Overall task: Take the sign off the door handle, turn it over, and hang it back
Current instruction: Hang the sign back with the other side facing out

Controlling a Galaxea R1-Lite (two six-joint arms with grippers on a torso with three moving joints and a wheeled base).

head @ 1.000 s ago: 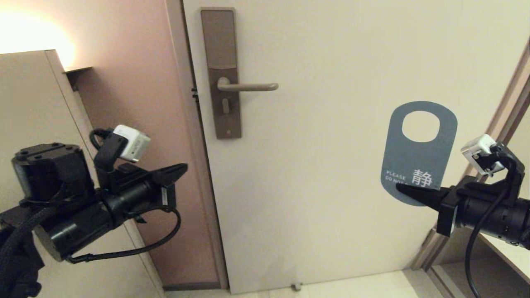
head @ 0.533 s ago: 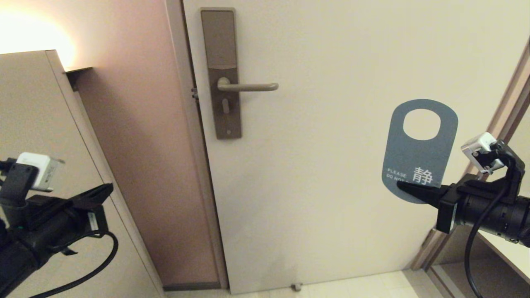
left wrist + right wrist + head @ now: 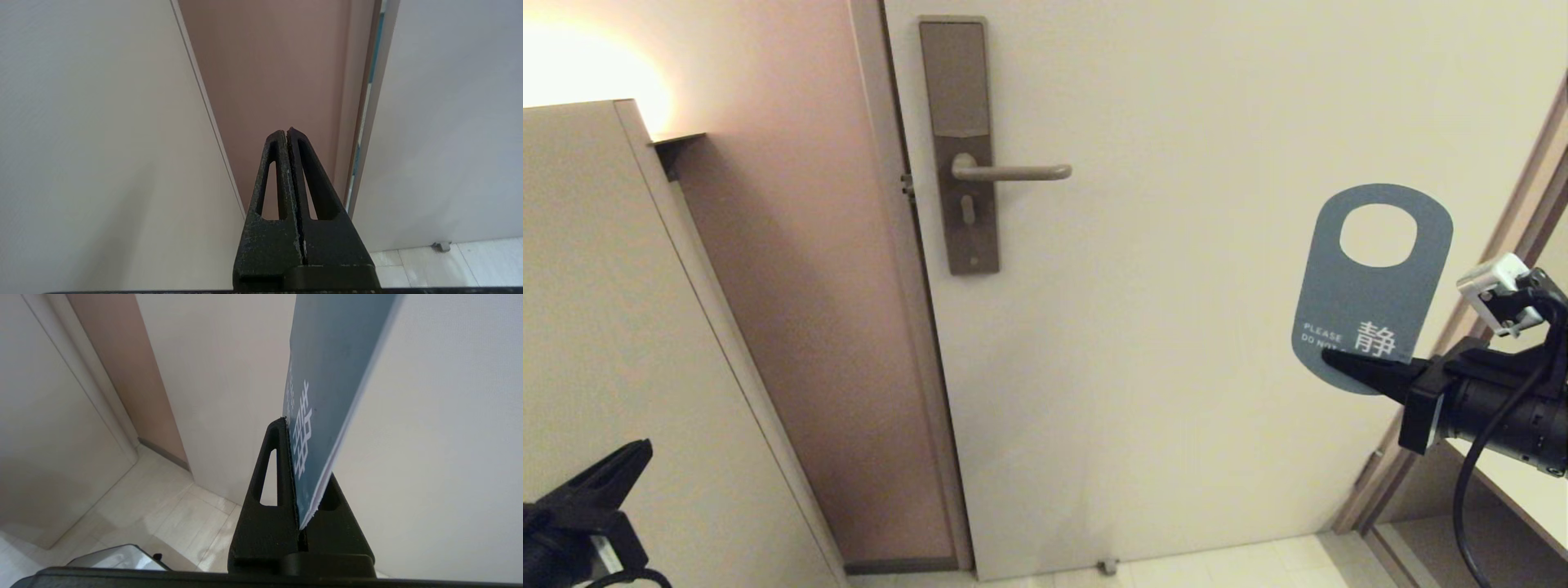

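The sign (image 3: pixel 1372 314) is held upright at the right, well away from the door handle, its teal "PLEASE DO NOT" face toward the head camera and its oval hole at the top. My right gripper (image 3: pixel 1331 358) is shut on the sign's lower end; in the right wrist view the teal card (image 3: pixel 327 375) stands pinched between the black fingers (image 3: pixel 267 473). The door handle (image 3: pixel 1013 171) is a bare horizontal lever on its tall backplate, at upper centre. My left gripper (image 3: pixel 637 451) sits low at the bottom left, shut with nothing in it (image 3: pixel 289 131).
The cream door (image 3: pixel 1176 367) fills the middle. A pinkish wall panel (image 3: pixel 792 245) and a beige cabinet side (image 3: pixel 621 327) stand to the left. A door frame (image 3: pixel 1503 245) and a shelf edge are at the far right. Tiled floor (image 3: pixel 1241 563) shows below.
My left arm has dropped down and back to the lower left corner. The right gripper has carried the sign slightly right and up, tilting it a little.
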